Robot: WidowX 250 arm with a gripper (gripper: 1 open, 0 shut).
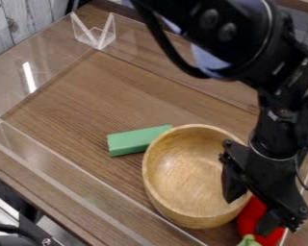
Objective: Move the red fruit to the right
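The red fruit (256, 223) is a small red toy with a green cap, at the bottom right just past the wooden bowl (195, 173). My black gripper (262, 202) stands right over it at the bowl's right rim. Its fingers (234, 183) straddle the bowl's rim, and part of the fruit is hidden behind them. I cannot tell whether the fingers press on the fruit. The arm rises to the upper right.
A flat green block (140, 140) lies on the wooden table (105, 96) left of the bowl, touching its rim. A clear plastic wall (41, 154) runs along the table's left and front edges. A clear stand (92, 31) sits at the far back.
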